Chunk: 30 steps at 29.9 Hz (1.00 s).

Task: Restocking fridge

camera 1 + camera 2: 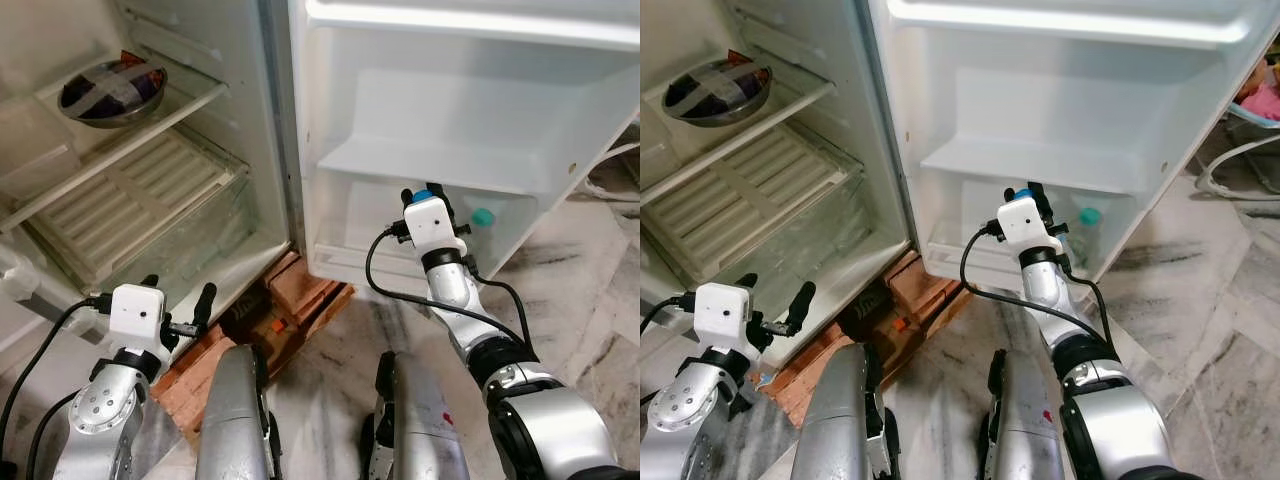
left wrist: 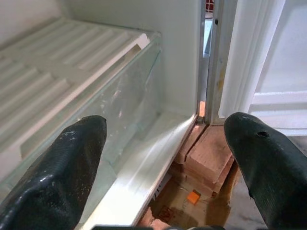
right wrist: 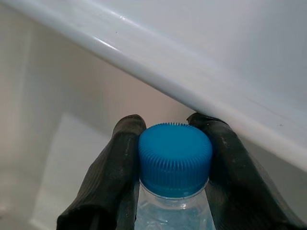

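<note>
A: Right tool (image 3: 175,167) pinches the bottle (image 3: 175,160) by its cap, at the door shelf's (image 1: 420,165) six o'clock.

B: It could bump that shelf. Left tool (image 2: 163,158) gapes empty.

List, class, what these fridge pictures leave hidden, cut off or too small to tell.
- Blue-capped bottle: right wrist view's lower edge cuts off its body; in the eye views the right gripper covers it.
- Teal-capped bottle: the door shelf wall blurs its body.
- Steel bowl: contents unclear, too small.
- Left gripper: open before the crisper drawer, whose contents stay hidden.
</note>
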### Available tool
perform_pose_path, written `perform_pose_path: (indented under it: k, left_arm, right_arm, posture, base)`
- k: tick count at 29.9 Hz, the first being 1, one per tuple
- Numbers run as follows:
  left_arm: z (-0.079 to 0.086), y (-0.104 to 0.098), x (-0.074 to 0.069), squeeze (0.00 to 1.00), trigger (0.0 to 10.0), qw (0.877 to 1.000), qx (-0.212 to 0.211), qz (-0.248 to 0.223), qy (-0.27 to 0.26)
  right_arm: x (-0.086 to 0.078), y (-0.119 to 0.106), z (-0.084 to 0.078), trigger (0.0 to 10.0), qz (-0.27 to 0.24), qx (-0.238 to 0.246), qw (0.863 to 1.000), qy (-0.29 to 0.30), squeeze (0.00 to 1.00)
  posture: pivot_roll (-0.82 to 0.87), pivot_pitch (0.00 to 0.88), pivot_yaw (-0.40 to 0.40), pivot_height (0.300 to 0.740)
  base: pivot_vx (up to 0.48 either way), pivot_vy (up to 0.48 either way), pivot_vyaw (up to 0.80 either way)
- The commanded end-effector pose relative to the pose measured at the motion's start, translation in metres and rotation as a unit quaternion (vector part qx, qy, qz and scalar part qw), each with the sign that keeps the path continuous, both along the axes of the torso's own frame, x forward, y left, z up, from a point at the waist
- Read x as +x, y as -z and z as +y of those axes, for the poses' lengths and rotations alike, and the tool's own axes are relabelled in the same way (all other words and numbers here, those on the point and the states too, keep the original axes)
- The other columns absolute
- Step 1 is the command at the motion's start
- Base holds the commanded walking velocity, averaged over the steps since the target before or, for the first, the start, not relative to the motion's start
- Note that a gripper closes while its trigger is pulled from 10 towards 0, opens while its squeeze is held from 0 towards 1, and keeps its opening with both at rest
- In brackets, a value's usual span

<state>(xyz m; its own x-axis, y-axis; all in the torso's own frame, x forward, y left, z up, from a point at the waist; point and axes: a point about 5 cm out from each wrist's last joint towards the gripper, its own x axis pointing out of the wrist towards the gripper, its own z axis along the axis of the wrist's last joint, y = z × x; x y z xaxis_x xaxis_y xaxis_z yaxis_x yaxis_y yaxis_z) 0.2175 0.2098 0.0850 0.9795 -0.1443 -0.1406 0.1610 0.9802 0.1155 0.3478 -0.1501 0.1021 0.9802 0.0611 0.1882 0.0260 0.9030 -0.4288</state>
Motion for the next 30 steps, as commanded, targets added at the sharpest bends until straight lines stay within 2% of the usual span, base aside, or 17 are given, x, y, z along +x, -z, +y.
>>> perform_pose_path:
  k: [1,8,13,14,17,23,24,25,27,30]
  left_arm:
    - [0.004,-0.002,-0.005,0.0,10.0,1.0,0.006,0.006,-0.001]
    - [0.012,-0.011,-0.014,0.0,10.0,1.0,0.026,-0.003,-0.015]
    - [0.016,-0.013,-0.018,0.0,10.0,0.999,0.033,0.0,-0.017]
    - [0.018,-0.015,-0.018,0.0,10.0,0.999,0.036,-0.001,-0.022]
    - [0.019,-0.017,-0.02,0.0,10.0,0.999,0.039,-0.001,-0.028]
    - [0.022,-0.019,-0.024,0.0,10.0,0.999,0.041,0.002,-0.034]
    - [0.022,-0.019,-0.024,0.0,10.0,0.999,0.042,0.003,-0.034]
    - [0.022,-0.019,-0.024,0.0,10.0,0.999,0.042,0.003,-0.034]
    - [0.022,-0.019,-0.025,0.0,10.0,0.999,0.043,0.004,-0.034]
    - [0.022,-0.019,-0.024,0.0,10.0,0.999,0.044,0.004,-0.033]
  right_arm:
    - [-0.006,0.017,-0.004,10.0,0.047,0.04,0.998,0.017,0.0]
    - [0.001,-0.012,0.023,10.0,-0.039,0.059,0.997,-0.033,0.0]
    - [0.001,-0.022,0.036,10.0,-0.076,0.013,0.995,-0.071,0.0]
    - [0.001,-0.023,0.044,10.0,-0.083,-0.026,0.991,-0.1,0.0]
    - [-0.001,-0.025,0.053,10.0,-0.095,-0.066,0.983,-0.139,0.0]
    - [-0.007,-0.029,0.077,10.0,-0.114,-0.092,0.965,-0.22,0.0]
    - [-0.01,-0.03,0.087,10.0,-0.121,-0.091,0.958,-0.243,0.0]
    - [-0.01,-0.03,0.087,10.0,-0.121,-0.091,0.958,-0.243,0.0]
    - [-0.016,-0.028,0.099,10.0,-0.126,-0.089,0.953,-0.263,0.0]
    - [-0.019,-0.024,0.1,10.0,-0.13,-0.107,0.949,-0.268,0.0]
  posture:
    - [0.29,0.218,0.062,0.567]
    - [0.31,0.255,0.084,0.567]
    - [0.32,0.274,0.092,0.567]
    - [0.33,0.279,0.092,0.567]
    - [0.34,0.289,0.089,0.567]
    - [0.35,0.301,0.091,0.567]
    - [0.35,0.302,0.092,0.567]
    - [0.35,0.302,0.092,0.567]
    - [0.35,0.301,0.096,0.567]
    - [0.35,0.3,0.098,0.567]
  base:
    - [0.0,0.0,0.0]
    - [0.0,0.0,0.0]
    - [0.0,0.0,0.0]
    - [0.0,0.0,0.0]
    - [0.0,0.0,0.0]
    - [0.0,0.0,0.0]
    - [0.0,0.0,0.0]
    - [0.0,0.0,0.0]
    - [0.0,0.0,0.0]
    - [0.0,0.0,0.0]
